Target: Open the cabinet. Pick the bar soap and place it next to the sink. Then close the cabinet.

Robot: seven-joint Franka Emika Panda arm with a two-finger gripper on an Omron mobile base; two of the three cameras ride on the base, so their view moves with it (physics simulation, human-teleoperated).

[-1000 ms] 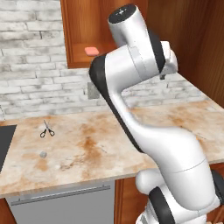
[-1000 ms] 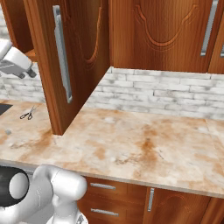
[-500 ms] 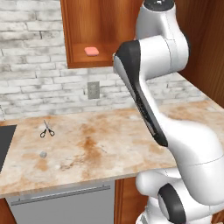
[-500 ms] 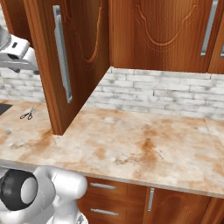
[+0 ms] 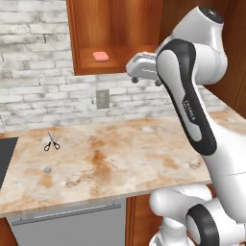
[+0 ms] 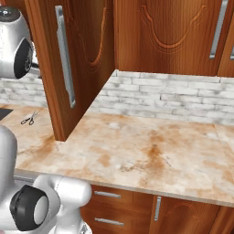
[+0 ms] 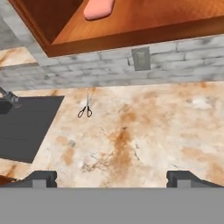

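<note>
The cabinet [image 5: 115, 29] stands open, its door [image 6: 80, 68] swung out with the long silver handle [image 6: 65, 61] facing me. On its bottom shelf lies the pink bar soap [image 5: 100, 55], which the hand view has at its top edge [image 7: 98, 8]. My gripper [image 5: 146, 79] hangs open and empty just below the shelf's right end, to the right of the soap and apart from it. In the hand view the gripper [image 7: 111, 179] has its fingertips [image 7: 41, 178] wide apart over the counter. The dark sink [image 5: 5, 158] [image 7: 26, 127] lies at the counter's far left.
Small scissors [image 5: 51, 142] [image 7: 85, 111] [image 6: 29, 119] and a tiny grey lump [image 5: 47, 169] lie on the marble counter near the sink. A wall outlet [image 5: 102, 98] sits under the cabinet. The open door juts out over the counter. Closed cabinets [image 6: 169, 32] run to the right.
The arm has swung its elbow rightward and up, and the hand has come into sight under the open cabinet's right corner. The jaws stay open; the soap has not moved.
</note>
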